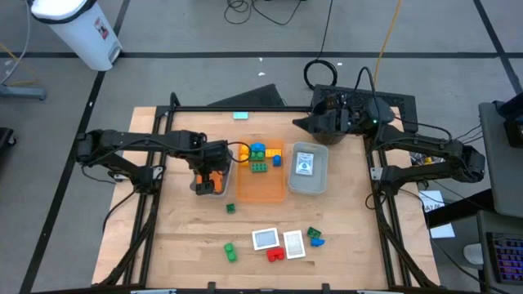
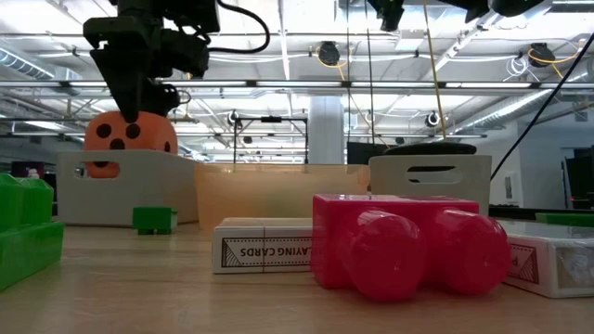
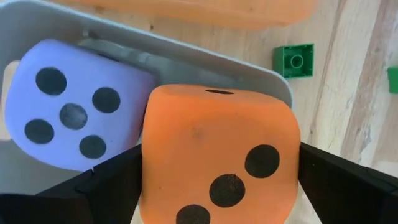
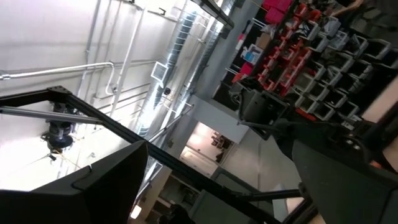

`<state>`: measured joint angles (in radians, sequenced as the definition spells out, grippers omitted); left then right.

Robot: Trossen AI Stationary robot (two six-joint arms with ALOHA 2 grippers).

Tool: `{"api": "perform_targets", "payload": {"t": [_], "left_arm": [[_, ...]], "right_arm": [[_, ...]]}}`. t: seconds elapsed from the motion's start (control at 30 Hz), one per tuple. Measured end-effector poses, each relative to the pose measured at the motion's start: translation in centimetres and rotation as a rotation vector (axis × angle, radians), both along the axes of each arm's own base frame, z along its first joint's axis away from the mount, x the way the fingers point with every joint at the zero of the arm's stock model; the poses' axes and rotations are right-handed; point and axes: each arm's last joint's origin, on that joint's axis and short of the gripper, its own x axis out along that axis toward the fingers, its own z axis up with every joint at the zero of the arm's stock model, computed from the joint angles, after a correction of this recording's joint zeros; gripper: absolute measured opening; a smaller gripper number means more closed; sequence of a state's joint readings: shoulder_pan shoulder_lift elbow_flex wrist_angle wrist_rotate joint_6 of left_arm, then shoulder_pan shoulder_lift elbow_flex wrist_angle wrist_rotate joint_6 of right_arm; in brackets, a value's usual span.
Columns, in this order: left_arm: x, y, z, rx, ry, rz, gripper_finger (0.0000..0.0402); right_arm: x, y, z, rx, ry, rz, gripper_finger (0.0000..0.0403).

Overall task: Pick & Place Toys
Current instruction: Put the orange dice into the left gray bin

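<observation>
My left gripper (image 1: 211, 176) points down into the left grey tray (image 3: 249, 81). Its fingers stand wide apart on either side of an orange spotted die (image 3: 217, 155). The die lies in the tray beside a purple die (image 3: 68, 112), and its top shows above the tray wall (image 2: 121, 190) in the low view. Loose toys lie near the front edge: green bricks (image 1: 231, 251), a red brick (image 1: 275, 254), cards (image 1: 265, 238) and a blue brick (image 1: 316, 240). My right gripper (image 1: 304, 124) is raised at the far right, open, with nothing between its fingers. My left gripper comes at the orange die from above, with one finger (image 3: 112, 180) at each of two opposite sides. The die fills the gap between the fingers. I cannot tell whether they touch it.
An orange tray (image 1: 263, 188) with several bricks stands mid-table. To its right a second grey tray (image 1: 310, 184) holds a card. A green brick (image 1: 230, 208) lies just in front of the left tray. Bare wood stretches along the left side of the table.
</observation>
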<state>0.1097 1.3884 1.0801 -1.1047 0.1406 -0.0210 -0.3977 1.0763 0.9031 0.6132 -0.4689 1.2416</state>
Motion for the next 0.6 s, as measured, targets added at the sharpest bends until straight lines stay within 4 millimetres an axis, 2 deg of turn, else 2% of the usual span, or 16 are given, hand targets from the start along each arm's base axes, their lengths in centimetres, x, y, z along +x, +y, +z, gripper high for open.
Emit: {"api": "perform_targets", "payload": {"t": [0.37,0.6], "left_arm": [[1.3,-0.1,-1.7,-0.012,0.042,-0.085,0.0392],[2.0,0.6,-1.7,0.0,-0.032,-0.068,0.0392]], "right_arm": [[0.1,-0.1,-0.3,-0.004,0.031,-0.006,0.0391],[0.1,-0.1,-0.3,-0.005,0.031,-0.006,0.0391]]}}
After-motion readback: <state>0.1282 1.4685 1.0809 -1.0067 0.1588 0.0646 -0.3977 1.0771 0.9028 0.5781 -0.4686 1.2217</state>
